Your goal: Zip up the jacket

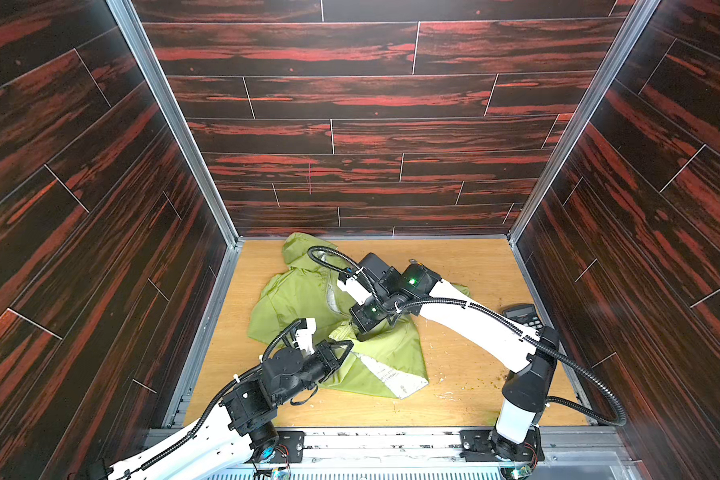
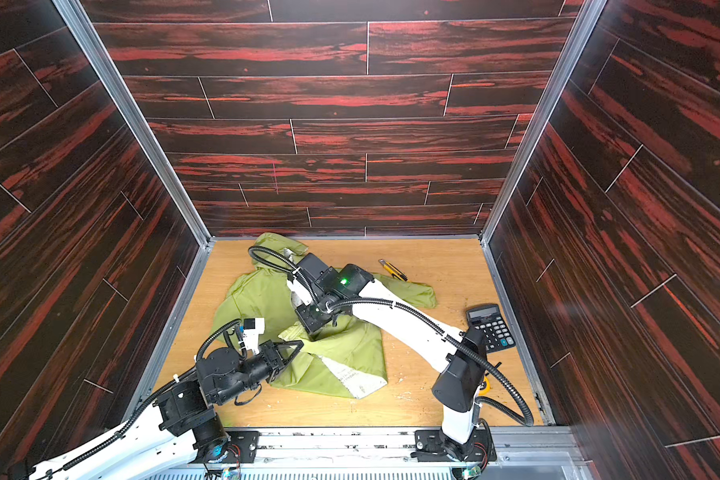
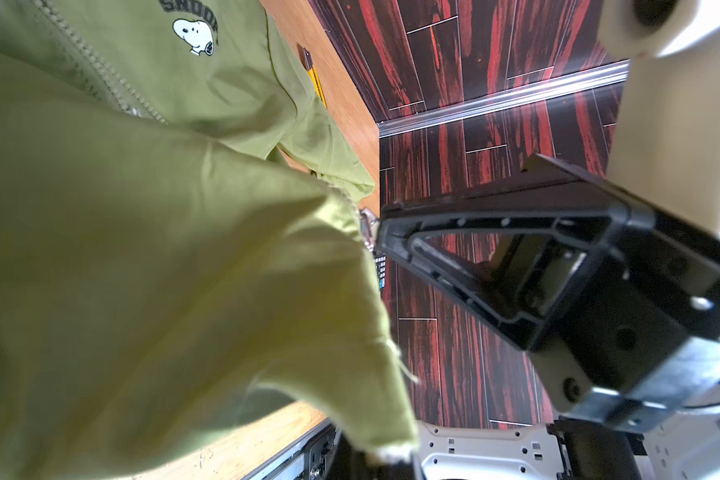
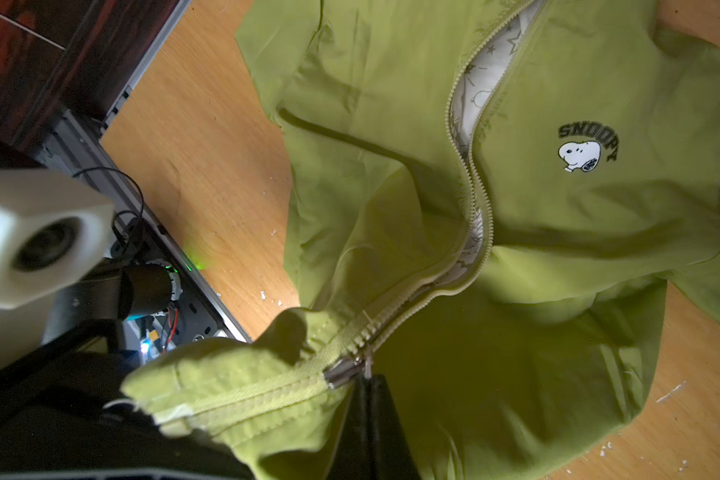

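Within dark red wood-grain walls (image 1: 350, 124) a pale wooden worktop (image 1: 474, 374) is seen. On it the jacket (image 1: 292, 299) is spread left of centre, its hood (image 1: 300, 245) toward the back wall, and a calculator (image 1: 522, 313) is placed by the right edge. The left jaws are pressed together on the jacket's hem at the foot of the zipper, while the right jaws are pinched shut on the zipper pull (image 4: 366, 365). Below the pull the teeth are joined; above it they are parted, and white lining (image 4: 479, 83) is exposed.
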